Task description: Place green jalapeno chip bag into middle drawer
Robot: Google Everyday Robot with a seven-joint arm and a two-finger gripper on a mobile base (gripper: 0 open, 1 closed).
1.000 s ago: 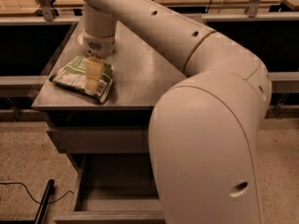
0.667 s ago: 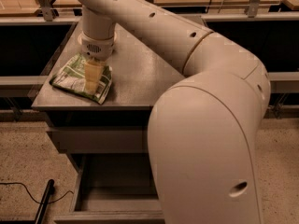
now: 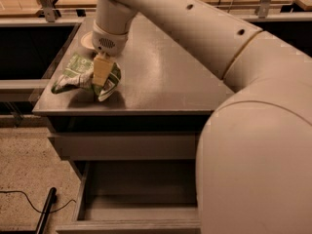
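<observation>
The green jalapeno chip bag [image 3: 73,77] is green and white crinkled foil, on the left part of the grey cabinet top [image 3: 161,77]. My gripper [image 3: 101,79] is shut on the bag, pinching its right half, which is bunched up and lifted slightly off the top. A cream finger [image 3: 101,69] shows in front of the bag. Below, one drawer [image 3: 141,199] is pulled open and empty; a shut drawer front [image 3: 126,145] sits above it.
A white bowl [image 3: 87,40] stands on the cabinet top just behind my wrist. My large cream arm fills the right side of the view. A black cable and bar [image 3: 44,211] lie on the speckled floor at the lower left. Wooden tables stand behind.
The bag was lying flat under my gripper; now it is pinched, crumpled and slightly raised.
</observation>
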